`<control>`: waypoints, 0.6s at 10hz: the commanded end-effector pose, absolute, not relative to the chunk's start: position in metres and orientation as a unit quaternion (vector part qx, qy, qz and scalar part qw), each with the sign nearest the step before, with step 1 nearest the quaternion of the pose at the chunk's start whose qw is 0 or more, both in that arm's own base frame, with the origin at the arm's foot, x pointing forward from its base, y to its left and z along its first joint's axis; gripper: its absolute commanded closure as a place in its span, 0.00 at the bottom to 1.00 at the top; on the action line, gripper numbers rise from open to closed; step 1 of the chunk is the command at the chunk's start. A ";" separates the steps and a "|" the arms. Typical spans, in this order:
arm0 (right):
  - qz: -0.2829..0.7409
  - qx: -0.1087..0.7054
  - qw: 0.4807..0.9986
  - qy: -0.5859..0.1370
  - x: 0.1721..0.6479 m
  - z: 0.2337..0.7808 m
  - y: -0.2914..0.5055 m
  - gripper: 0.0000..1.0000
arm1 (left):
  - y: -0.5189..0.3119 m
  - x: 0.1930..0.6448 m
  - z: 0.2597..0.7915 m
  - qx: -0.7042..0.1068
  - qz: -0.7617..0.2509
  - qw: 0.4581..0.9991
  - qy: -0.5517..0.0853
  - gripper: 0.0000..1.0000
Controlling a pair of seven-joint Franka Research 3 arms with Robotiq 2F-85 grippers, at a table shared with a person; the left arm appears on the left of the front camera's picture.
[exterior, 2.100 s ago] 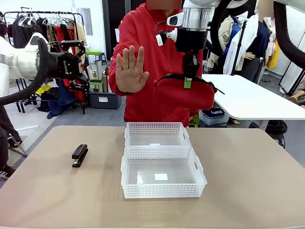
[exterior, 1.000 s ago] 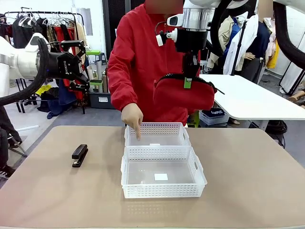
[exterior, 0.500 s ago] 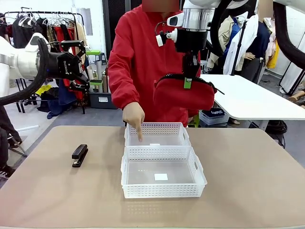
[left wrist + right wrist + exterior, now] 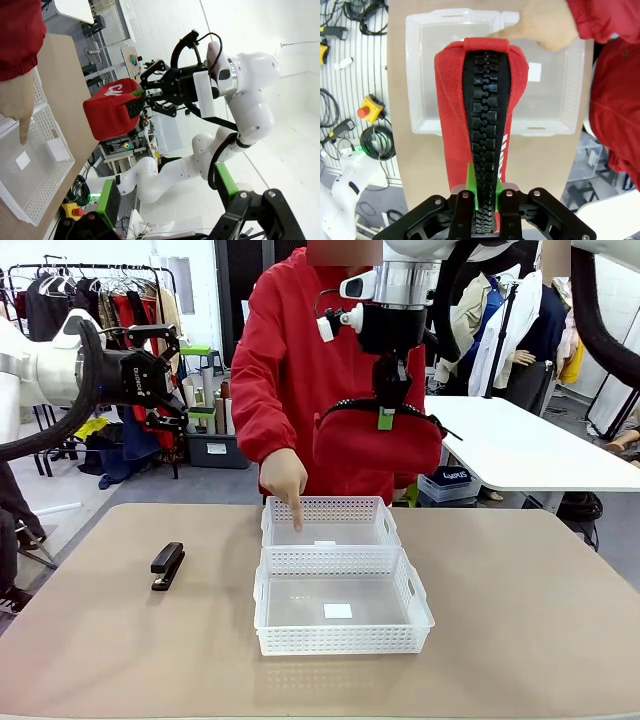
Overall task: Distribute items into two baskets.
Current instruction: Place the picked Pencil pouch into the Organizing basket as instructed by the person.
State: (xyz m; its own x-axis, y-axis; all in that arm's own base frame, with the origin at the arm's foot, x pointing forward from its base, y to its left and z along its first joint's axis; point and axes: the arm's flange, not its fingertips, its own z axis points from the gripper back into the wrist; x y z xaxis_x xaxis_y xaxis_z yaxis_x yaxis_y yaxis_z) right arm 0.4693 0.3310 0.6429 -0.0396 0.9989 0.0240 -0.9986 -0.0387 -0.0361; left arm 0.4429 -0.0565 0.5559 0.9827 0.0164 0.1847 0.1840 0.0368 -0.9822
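Right claw [image 4: 385,418] is clamped on the zipper edge of the red pouch [image 4: 378,450], green pads pinching the black teeth in the right wrist view; held by its top like this, the soft bag hangs freely below the fingers, so a simple release should let it drop straight down. It is carried high above the desk [image 4: 520,620], roughly over the back of the two white baskets and well clear of their rims, which looks like a waiting height rather than a placing one.

A person's hand [image 4: 283,478] reaches down with the index finger inside the far basket [image 4: 330,508], probably marking that one as the pouch's destination; the near basket [image 4: 340,640] sits touching it, end to end, with nothing in it but a white label. Lowering while the finger is inside would risk hitting it.

Left claw [image 4: 172,380] hangs raised at the left with its fingers spread wide and nothing between them; the black stapler [image 4: 167,565] lies on the desk below it, well left of the baskets, likely that arm's item, not yet picked.
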 end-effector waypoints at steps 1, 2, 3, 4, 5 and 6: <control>0.742 0.012 0.670 -0.019 0.460 0.624 0.341 1.00 | -0.056 0.443 0.558 -0.692 -0.060 0.715 -0.074 0.00; 0.747 0.017 0.664 -0.010 0.456 0.616 0.346 1.00 | -0.056 0.443 0.558 -0.692 -0.060 0.715 -0.074 0.00; 0.753 0.023 0.657 -0.005 0.452 0.608 0.351 1.00 | -0.056 0.443 0.558 -0.692 -0.060 0.715 -0.074 0.00; 0.758 0.026 0.652 -0.003 0.447 0.600 0.356 1.00 | -0.056 0.443 0.558 -0.692 -0.060 0.715 -0.074 0.00; 0.764 0.028 0.644 0.000 0.444 0.593 0.359 1.00 | -0.056 0.443 0.558 -0.692 -0.060 0.715 -0.074 0.00; 0.769 0.024 0.639 0.005 0.441 0.585 0.362 1.00 | -0.056 0.443 0.558 -0.692 -0.060 0.715 -0.074 0.00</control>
State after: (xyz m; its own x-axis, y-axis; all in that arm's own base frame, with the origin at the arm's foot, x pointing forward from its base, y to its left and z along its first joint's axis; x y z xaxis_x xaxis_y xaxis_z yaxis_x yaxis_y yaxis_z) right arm 0.4468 0.3671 0.5904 -0.1385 0.9903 0.0120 -0.9889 -0.1389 0.0517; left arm 0.4429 -0.0565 0.5559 0.9827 0.0165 0.1846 0.1839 0.0368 -0.9822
